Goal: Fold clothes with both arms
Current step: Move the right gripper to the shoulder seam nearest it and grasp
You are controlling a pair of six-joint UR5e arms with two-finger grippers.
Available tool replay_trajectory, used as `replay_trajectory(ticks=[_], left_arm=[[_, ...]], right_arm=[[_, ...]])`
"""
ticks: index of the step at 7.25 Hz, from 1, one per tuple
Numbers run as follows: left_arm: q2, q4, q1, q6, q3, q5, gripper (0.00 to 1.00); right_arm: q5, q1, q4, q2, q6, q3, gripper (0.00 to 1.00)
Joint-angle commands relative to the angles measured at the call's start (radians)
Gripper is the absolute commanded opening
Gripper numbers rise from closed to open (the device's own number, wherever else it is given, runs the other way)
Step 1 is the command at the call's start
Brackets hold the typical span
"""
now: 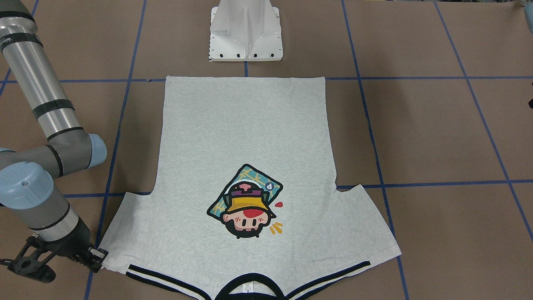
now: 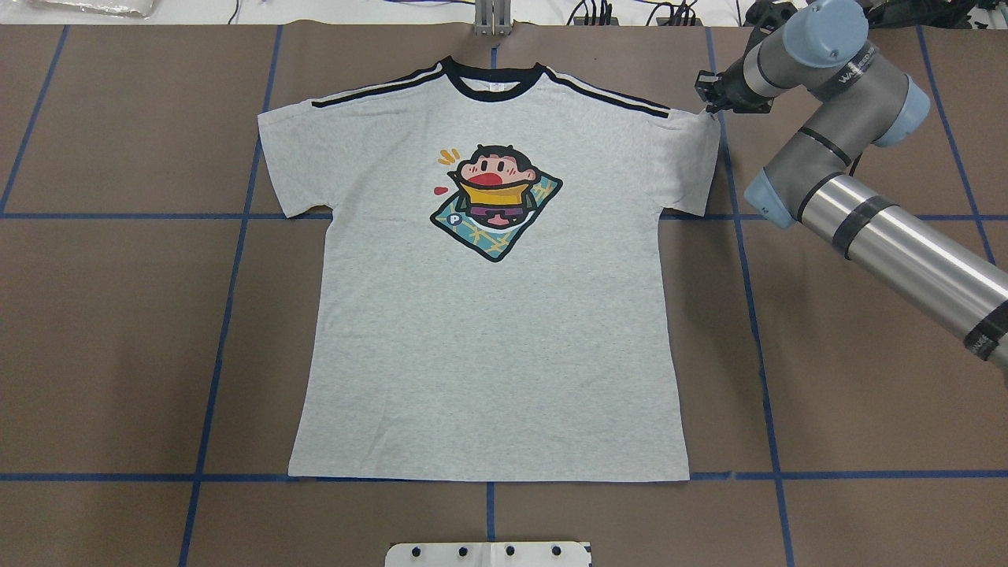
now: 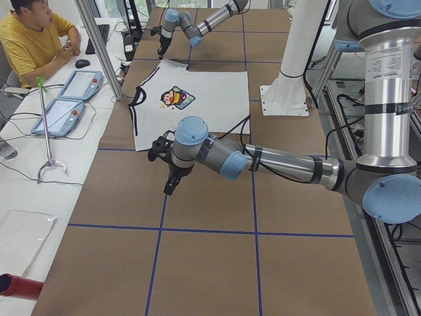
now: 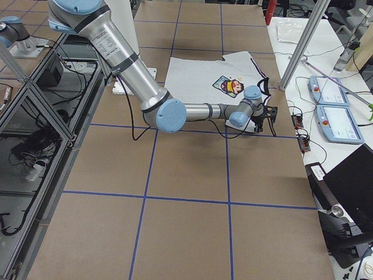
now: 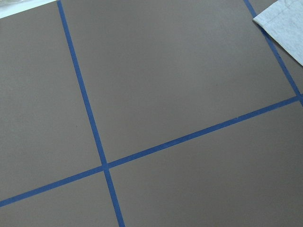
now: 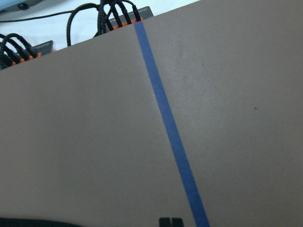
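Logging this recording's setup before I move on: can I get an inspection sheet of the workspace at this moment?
surface: brown table gridded with blue tape.
job's things: grey T-shirt lying flat, print up, collar away from the robot, not yet folded.
clutter: nothing seen.
grippers: right gripper at the shirt's sleeve corner, fingertips look together in its wrist view; left gripper above bare table, open or shut unclear.
cables: black cables at the table's far edge.
surroundings: white pedestal; seated person beside two teach pendants.
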Motion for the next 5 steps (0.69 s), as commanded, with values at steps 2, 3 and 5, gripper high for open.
replay_trajectory(ticks=[2,3,5], left_arm=[[0.000,0.000,0.000,0.000,-0.001,0.000,1.00],[0.000,0.000,0.000,0.000,0.000,-0.002,1.00],[0.000,0.002,0.000,0.000,0.000,-0.028,1.00]], right_arm=[[0.036,-0.025,-0.041,-0.059,0.019,0.208,0.00],[0.026,-0.059,-0.070,-0.026,0.048,0.211,0.00],[-0.074,-0.136,-0.106,0.057,0.085,0.179,0.00]])
